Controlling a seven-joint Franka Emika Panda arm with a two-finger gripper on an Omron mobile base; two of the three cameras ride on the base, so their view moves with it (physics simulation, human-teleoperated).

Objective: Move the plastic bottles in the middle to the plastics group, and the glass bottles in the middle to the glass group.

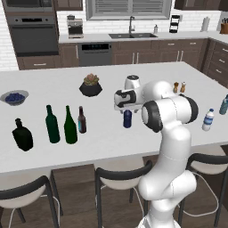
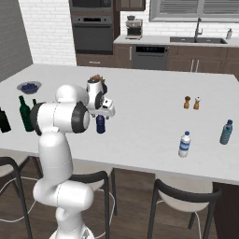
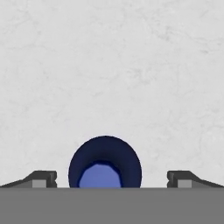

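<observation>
Hand view puts our gripper (image 3: 112, 178) straight above the dark blue bottle (image 3: 105, 162), which stands upright on the white counter (image 3: 131, 65) (long axis running up toward us), between our wide-spread jaws; a straight drop should bracket it, we judge.

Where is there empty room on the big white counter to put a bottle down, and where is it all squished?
Bare counter lies between the dark blue bottle and the clear water bottle, below the two shakers. It is crowded at the left, where the black flask, both green bottles and the brown bottle stand close.
</observation>
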